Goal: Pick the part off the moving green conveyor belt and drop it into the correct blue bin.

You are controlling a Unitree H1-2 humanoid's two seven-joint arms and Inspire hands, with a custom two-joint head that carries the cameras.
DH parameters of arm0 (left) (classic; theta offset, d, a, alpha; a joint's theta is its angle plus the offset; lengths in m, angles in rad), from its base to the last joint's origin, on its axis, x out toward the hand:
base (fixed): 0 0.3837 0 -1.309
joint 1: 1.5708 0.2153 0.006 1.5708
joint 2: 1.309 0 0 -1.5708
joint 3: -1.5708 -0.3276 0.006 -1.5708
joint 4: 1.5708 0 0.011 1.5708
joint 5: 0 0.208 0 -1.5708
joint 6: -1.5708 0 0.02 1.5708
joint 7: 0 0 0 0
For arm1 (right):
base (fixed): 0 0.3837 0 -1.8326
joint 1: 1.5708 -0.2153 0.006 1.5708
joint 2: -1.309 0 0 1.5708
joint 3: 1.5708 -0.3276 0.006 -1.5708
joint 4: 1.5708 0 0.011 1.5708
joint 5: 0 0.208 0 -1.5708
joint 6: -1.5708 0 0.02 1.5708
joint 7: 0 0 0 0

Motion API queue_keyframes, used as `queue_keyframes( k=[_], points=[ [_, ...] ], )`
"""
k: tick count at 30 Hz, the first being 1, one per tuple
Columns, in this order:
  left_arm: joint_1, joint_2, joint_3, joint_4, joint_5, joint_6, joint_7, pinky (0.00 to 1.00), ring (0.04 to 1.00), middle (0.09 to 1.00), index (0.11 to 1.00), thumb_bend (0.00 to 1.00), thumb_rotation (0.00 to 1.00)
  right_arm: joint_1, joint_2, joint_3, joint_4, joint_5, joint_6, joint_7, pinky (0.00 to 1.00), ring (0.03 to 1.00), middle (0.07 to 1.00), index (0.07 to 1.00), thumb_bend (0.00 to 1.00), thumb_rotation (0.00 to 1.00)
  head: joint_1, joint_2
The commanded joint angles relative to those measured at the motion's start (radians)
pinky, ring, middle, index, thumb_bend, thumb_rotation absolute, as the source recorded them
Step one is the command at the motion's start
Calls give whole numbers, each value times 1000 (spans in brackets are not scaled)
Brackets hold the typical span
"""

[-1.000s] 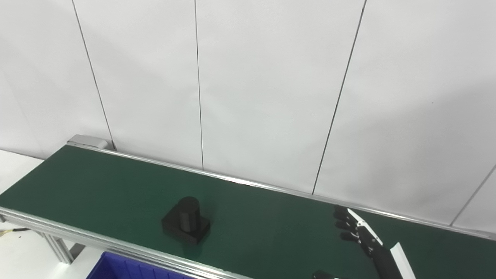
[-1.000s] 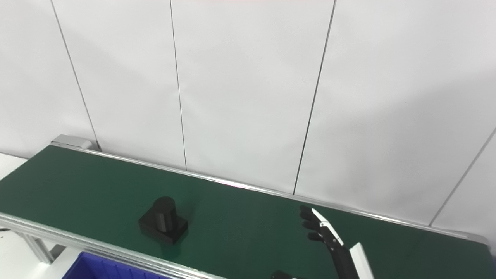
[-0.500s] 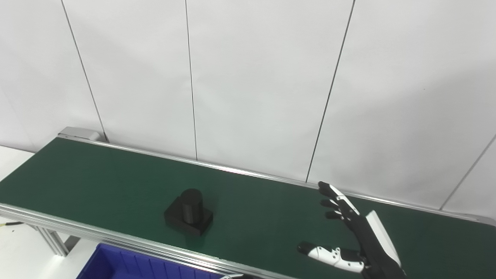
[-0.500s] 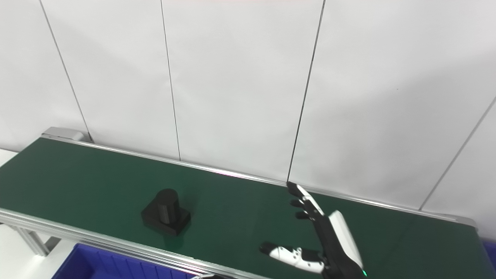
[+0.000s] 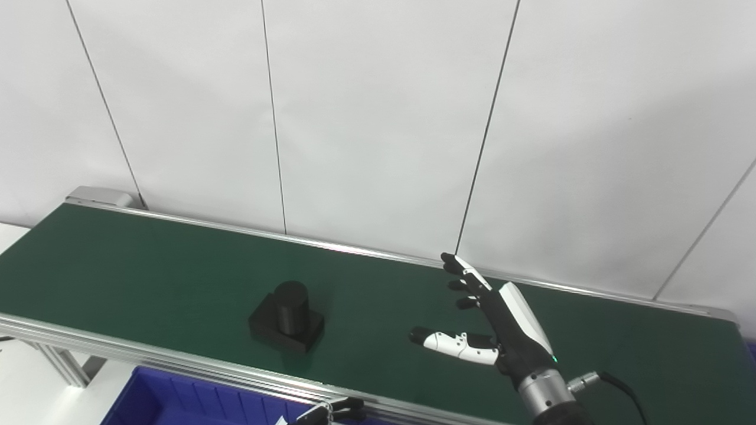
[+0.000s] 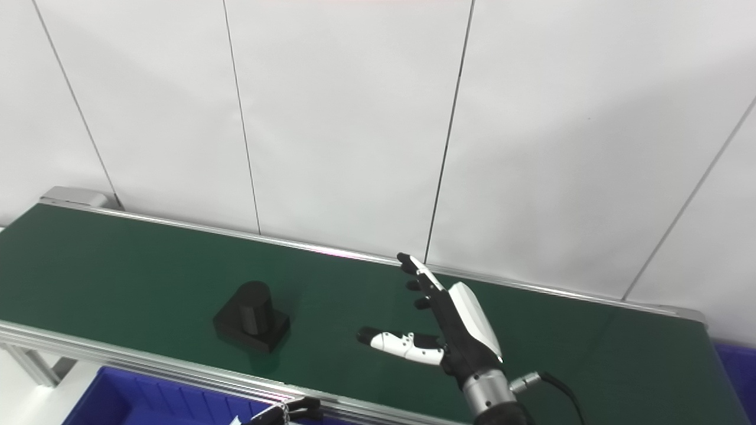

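Note:
A black part (image 5: 287, 324), a short cylinder on a square base, sits on the green conveyor belt (image 5: 147, 265) near its front rail. My right hand (image 5: 493, 321) hovers over the belt to the right of the part, open, with fingers spread and thumb pointing left toward it, clearly apart from it. It holds nothing. My left hand (image 5: 331, 411) shows only as dark fingertips at the bottom edge, below the belt's front rail; whether it is open or shut does not show.
A blue bin (image 5: 195, 404) lies below the belt's front rail at the bottom left. A sliver of another blue bin (image 6: 735, 369) shows at the far right. A white panelled wall stands right behind the belt.
My right hand has risen into view and moved left and forward over the belt toward the part, thumb now spread. The camera has shifted. My left fingertips have appeared at the bottom edge.

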Motion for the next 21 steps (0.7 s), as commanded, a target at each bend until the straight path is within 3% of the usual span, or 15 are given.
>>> queue_keyframes(
  k=[1,21],
  points=[
    [-3,-8,14,-29,-33,-35,-27,528,642,746,774,779,291,-54,7,10,8,-12,10,4,711,856,925,953,759,512,3,1],
    [-5,-60,125,-39,-59,-35,-143,522,609,729,749,812,295,-195,13,76,219,-37,-21,-5,699,884,940,961,783,524,16,1]
  ],
)
